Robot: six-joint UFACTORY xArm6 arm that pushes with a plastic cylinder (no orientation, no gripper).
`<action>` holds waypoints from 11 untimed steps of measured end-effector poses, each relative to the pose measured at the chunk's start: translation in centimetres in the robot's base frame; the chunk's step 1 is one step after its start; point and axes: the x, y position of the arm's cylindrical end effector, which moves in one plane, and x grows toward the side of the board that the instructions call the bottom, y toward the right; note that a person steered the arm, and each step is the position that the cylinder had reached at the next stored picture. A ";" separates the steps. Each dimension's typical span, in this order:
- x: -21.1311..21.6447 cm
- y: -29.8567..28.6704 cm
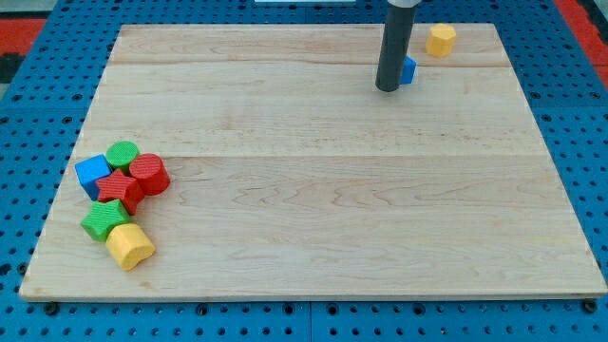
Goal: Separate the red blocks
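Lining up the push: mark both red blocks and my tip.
red cylinder (149, 174): camera view, its top face.
red star block (120, 187): camera view, its top face.
my tip (387, 87): camera view, rod's lower end.

Pale striped wooden board (313, 190) — blue perforated surround (28, 114) (dark holes)

I can read no text, label, brand, number or sign anywhere. The tabletop (313, 190) is bare wood grain, the blocks carry plain coloured faces, and the blue perforated surround at every clock position shows only holes.
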 end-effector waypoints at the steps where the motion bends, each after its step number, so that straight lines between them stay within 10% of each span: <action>1: 6.8 0.5; 2: 18.1 -2.5; 4: 22.6 -17.7; 6: 17.8 -28.6; 11: 2.2 -34.0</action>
